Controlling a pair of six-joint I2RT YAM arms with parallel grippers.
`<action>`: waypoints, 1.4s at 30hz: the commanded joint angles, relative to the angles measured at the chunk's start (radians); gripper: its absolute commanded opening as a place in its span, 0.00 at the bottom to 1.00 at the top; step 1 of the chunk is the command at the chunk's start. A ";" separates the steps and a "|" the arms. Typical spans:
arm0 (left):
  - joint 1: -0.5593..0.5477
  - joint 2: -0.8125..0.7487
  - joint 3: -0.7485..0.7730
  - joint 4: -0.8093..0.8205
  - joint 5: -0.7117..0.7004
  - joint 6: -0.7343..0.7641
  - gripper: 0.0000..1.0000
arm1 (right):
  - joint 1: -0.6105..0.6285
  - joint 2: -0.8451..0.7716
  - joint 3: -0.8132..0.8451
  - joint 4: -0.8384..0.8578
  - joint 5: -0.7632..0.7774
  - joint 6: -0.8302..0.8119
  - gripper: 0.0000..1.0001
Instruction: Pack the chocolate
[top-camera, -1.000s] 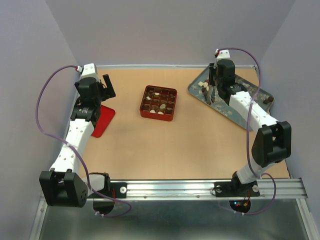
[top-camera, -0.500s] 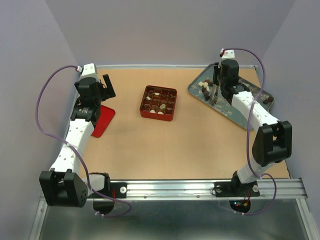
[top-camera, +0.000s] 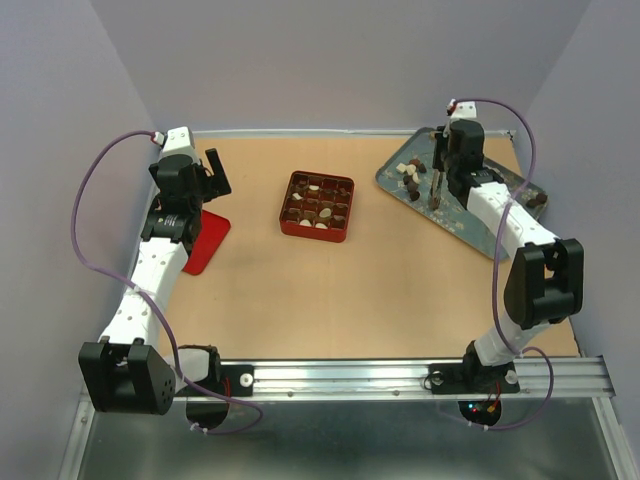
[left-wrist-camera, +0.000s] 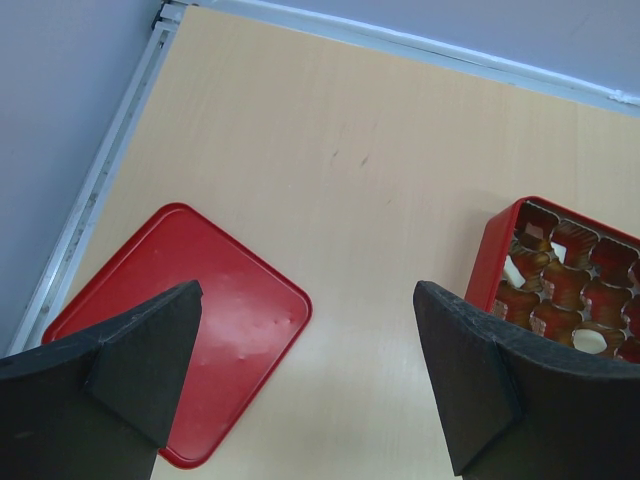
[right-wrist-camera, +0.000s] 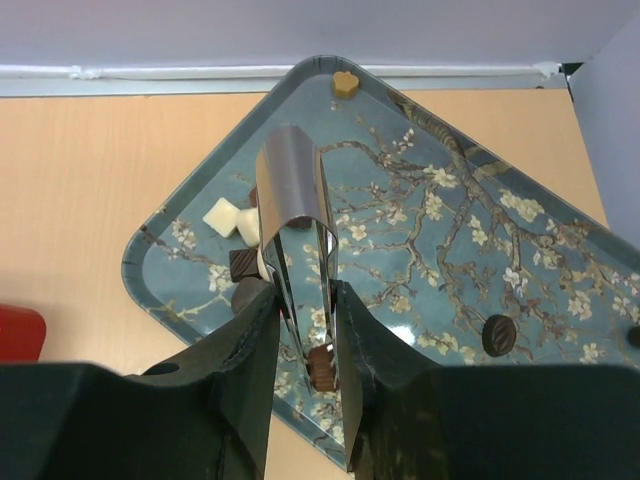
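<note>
My right gripper (right-wrist-camera: 305, 320) is shut on a pair of metal tongs (right-wrist-camera: 295, 215), low over the flowered tray (right-wrist-camera: 470, 240). A small brown chocolate (right-wrist-camera: 322, 367) sits pinched between the tong tips. Loose chocolate lies on the tray: cream blocks (right-wrist-camera: 220, 215), a dark square (right-wrist-camera: 243, 263), a dark round piece (right-wrist-camera: 498, 335) and a tan one (right-wrist-camera: 345, 85). The red gridded box (top-camera: 317, 206) stands mid-table with pieces in several cells. My left gripper (left-wrist-camera: 310, 370) hangs open above bare table between the red lid (left-wrist-camera: 190, 330) and the box (left-wrist-camera: 500, 265).
The tray (top-camera: 395, 178) lies at the back right, close to the right wall. The flat red lid (top-camera: 205, 240) lies at the left beside the left arm. Purple walls close in the table at the back and on both sides.
The right wrist has shifted right over the tray, and the tongs have been squeezed narrower, with a brown piece between the tips. The left arm has not moved.
</note>
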 joint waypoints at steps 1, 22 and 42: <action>0.007 -0.003 0.000 0.036 -0.008 0.010 0.99 | -0.003 -0.028 -0.041 0.021 -0.027 0.031 0.30; 0.007 -0.009 0.001 0.037 0.006 0.007 0.99 | 0.172 -0.157 0.119 -0.033 -0.120 0.069 0.24; 0.009 -0.017 0.000 0.037 -0.005 0.010 0.99 | 0.581 0.166 0.464 -0.031 -0.206 0.062 0.24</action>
